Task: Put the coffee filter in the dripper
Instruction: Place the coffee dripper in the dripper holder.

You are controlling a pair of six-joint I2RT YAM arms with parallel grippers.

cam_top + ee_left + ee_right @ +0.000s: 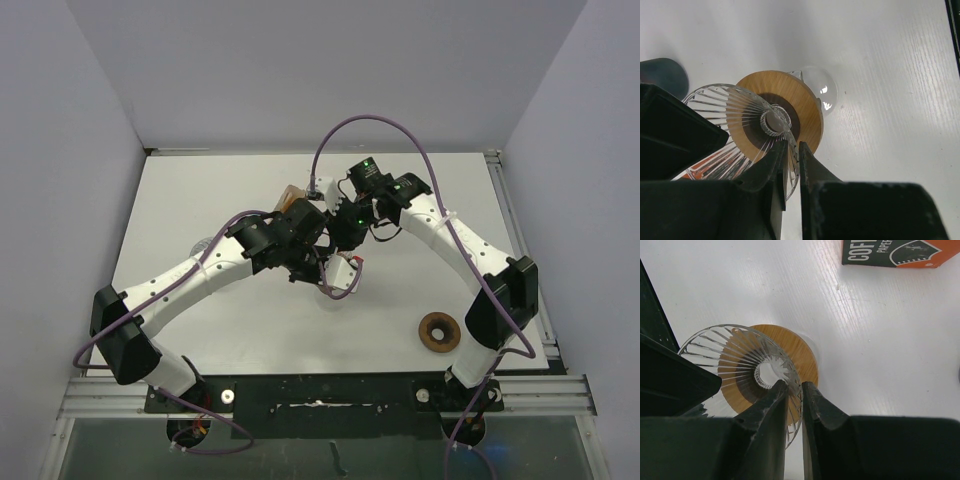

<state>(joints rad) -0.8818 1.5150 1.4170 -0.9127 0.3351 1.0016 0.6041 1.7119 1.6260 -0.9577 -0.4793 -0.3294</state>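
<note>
Glass dripper [725, 107]: stiff, slick, fragile. Its rim on opposite sides sits clamped in left tool [793, 146] and right tool [794, 387]; grip gently there.

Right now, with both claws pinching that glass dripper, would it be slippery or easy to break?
Probably fragile: the glass dripper has thin-looking ribbed walls, so a hard squeeze from the left gripper or right gripper could chip its rim. Likely slippery too, since the glass looks glossy. Its round wooden collar suggests it could roll if dropped sideways.
</note>
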